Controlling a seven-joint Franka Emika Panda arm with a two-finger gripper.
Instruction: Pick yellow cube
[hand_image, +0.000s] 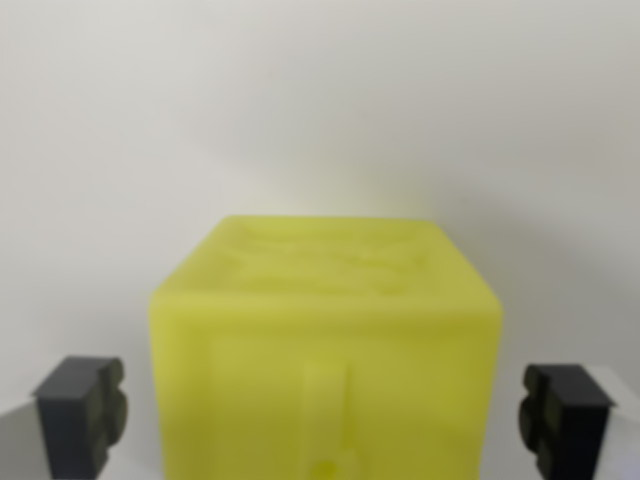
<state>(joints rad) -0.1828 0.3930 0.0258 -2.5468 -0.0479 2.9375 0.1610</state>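
The yellow cube (325, 350) fills the lower middle of the wrist view, blurred from closeness, with a raised ridge on its near face. My gripper (325, 415) straddles it. One dark fingertip (80, 410) sits off the cube's left side and the other fingertip (565, 415) off its right side. A visible gap separates each pad from the cube, so the jaws stand open around it without touching.
A plain white surface (320, 110) lies under and beyond the cube and fills the rest of the view. Nothing else shows.
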